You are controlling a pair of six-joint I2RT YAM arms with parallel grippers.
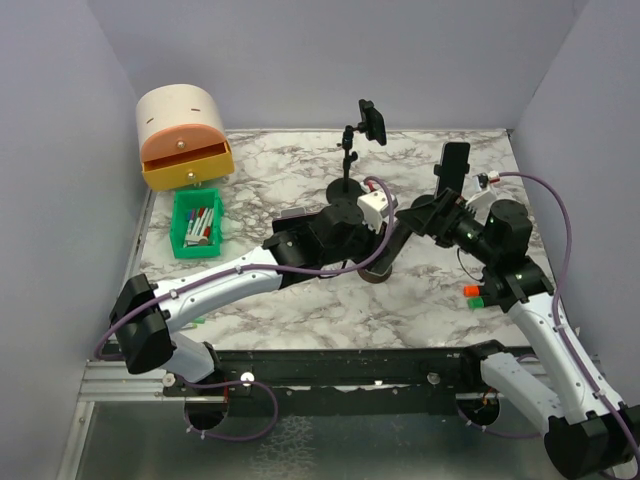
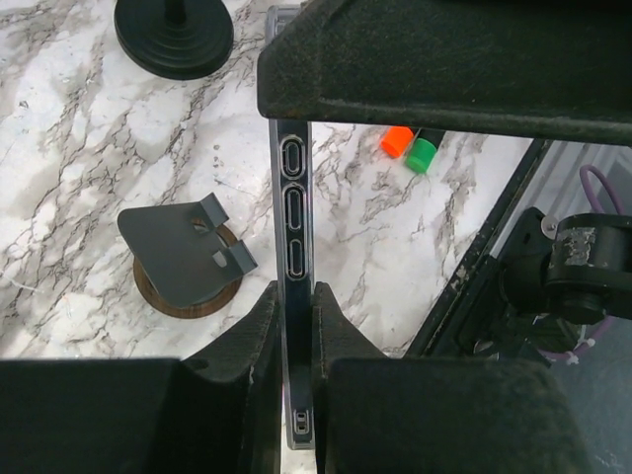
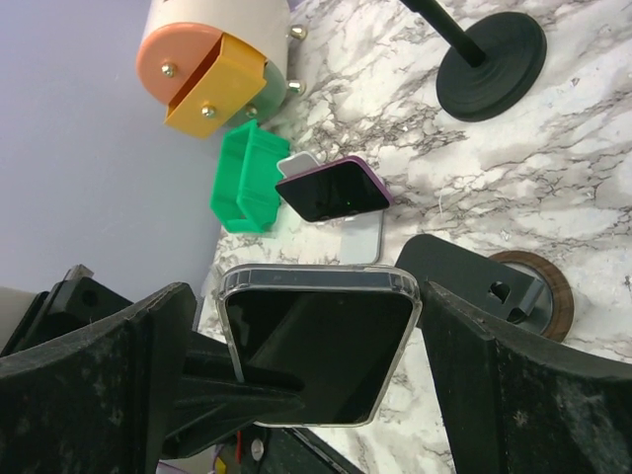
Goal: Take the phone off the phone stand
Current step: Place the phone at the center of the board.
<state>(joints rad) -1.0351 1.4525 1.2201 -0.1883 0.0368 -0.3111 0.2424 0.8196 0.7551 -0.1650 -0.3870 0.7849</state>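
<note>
The phone [image 3: 316, 341], black in a clear case, hangs in the air above the marble table. My left gripper [image 2: 296, 296] is shut on it, with the thin edge [image 2: 296, 188] pinched between both fingers. My right gripper [image 3: 306, 326] is open, its fingers standing on either side of the phone's width; the left-hand one is clearly off the case. From above, the phone [image 1: 455, 165] is mostly hidden between the two grippers. The phone stand [image 2: 188, 262], a grey plate on a round wooden base, sits empty on the table below [image 1: 378, 270].
A black tripod holder [image 1: 345, 190] with another phone [image 1: 372, 122] stands at the back. A purple phone [image 3: 331, 193] rests on a white stand. At the left are a green bin [image 1: 197, 222] of pens and a pink-orange drawer box [image 1: 183, 135].
</note>
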